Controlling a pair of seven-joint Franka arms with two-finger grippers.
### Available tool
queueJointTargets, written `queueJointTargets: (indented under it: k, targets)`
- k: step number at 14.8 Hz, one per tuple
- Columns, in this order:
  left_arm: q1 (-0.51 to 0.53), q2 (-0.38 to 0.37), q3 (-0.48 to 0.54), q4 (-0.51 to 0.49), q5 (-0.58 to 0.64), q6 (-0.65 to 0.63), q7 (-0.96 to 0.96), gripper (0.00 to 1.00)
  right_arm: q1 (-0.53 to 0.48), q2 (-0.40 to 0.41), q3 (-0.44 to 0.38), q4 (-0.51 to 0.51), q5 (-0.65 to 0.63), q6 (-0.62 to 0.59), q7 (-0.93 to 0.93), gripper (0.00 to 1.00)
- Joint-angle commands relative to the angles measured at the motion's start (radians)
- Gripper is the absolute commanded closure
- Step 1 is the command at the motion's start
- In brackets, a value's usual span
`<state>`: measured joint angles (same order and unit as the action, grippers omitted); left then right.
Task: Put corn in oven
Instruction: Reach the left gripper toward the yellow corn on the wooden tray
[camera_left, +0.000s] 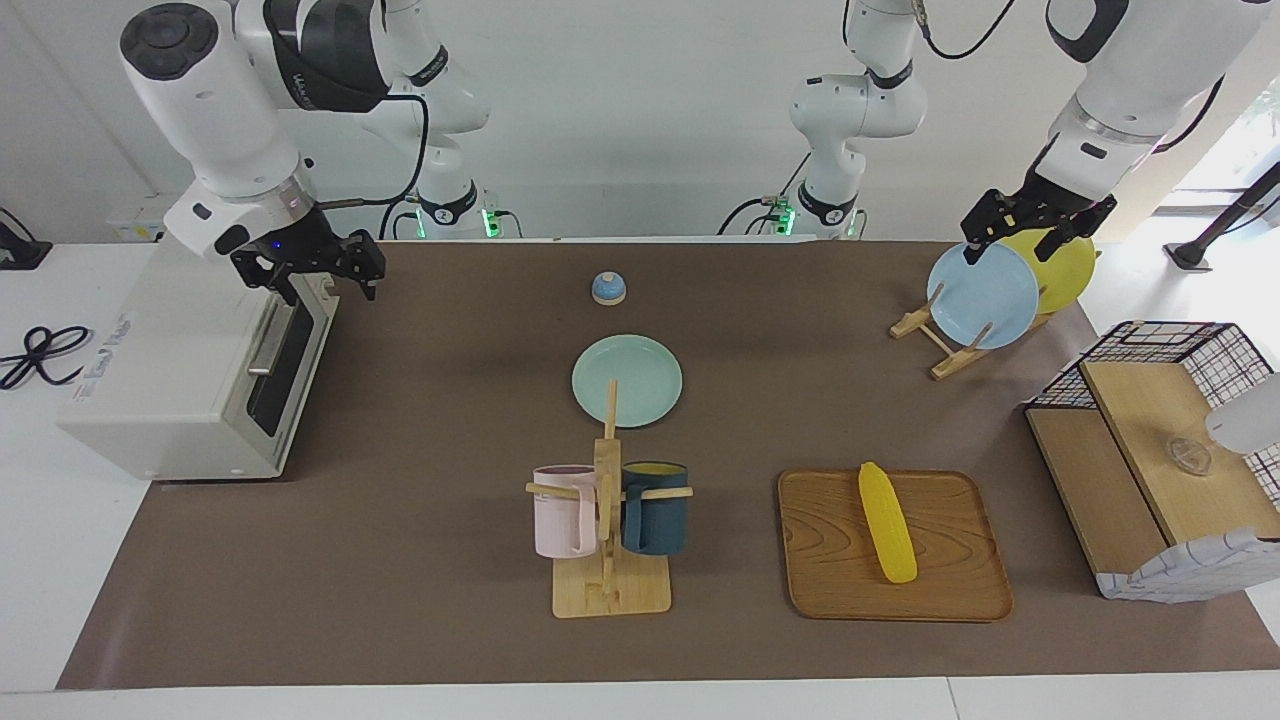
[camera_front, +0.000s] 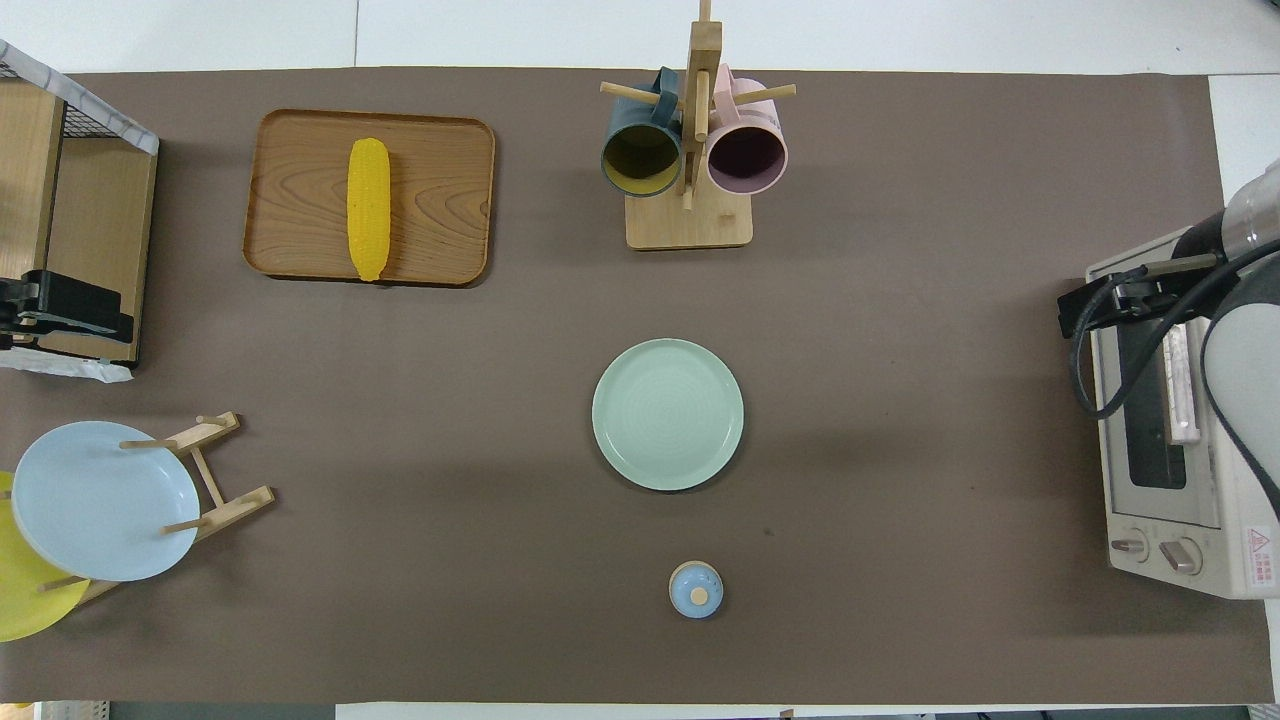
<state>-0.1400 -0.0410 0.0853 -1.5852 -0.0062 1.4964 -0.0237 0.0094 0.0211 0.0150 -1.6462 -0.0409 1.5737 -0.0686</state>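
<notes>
One corn (camera_left: 887, 523) lies on the wooden tray (camera_left: 950, 590), at four o'clock from the green plate (camera_left: 627, 380). The oven (camera_left: 190, 370), door closed, sits at nine o'clock. Two mugs (camera_left: 566, 510) hang on their stand; two plates (camera_left: 985, 295) stand in a rack. The right gripper (camera_left: 312, 270) hangs open over the oven; the left gripper (camera_left: 1035, 225), open, hangs near the rack.
</notes>
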Motion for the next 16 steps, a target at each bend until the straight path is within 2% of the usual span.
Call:
queueJointTargets:
  k: [1,6,7,8,9,12,15,16]
  targets:
    - [-0.006,0.0,-0.001,-0.002,0.023,0.01,-0.001,0.0,-0.005,-0.009,0.003,0.003,0.022,-0.009,0.013,0.0]
    - [-0.003,0.0,-0.002,-0.002,0.022,0.008,-0.002,0.0,-0.012,-0.02,0.003,-0.02,0.021,0.005,-0.003,0.0]
    - [0.002,0.0,-0.002,-0.002,0.015,0.01,-0.002,0.0,-0.016,-0.024,0.003,-0.036,0.021,0.018,-0.02,0.22]
    - [0.003,0.0,-0.002,-0.002,0.011,0.008,-0.005,0.0,-0.02,-0.033,-0.003,-0.052,0.021,0.031,-0.058,0.95]
    - [0.002,0.0,-0.001,-0.006,0.011,0.015,-0.008,0.0,-0.041,-0.038,-0.006,-0.078,0.018,0.044,-0.112,1.0]
    - [-0.007,0.024,-0.002,-0.022,0.009,0.099,-0.007,0.0,-0.129,-0.081,-0.007,-0.191,0.013,0.161,-0.227,1.0]
    - [-0.026,0.163,-0.002,0.008,-0.041,0.198,-0.009,0.0,-0.152,-0.108,-0.009,-0.288,-0.017,0.218,-0.215,1.0]
    - [-0.026,0.231,-0.002,0.019,-0.052,0.227,-0.007,0.0,-0.155,-0.113,-0.009,-0.303,-0.037,0.23,-0.208,1.0]
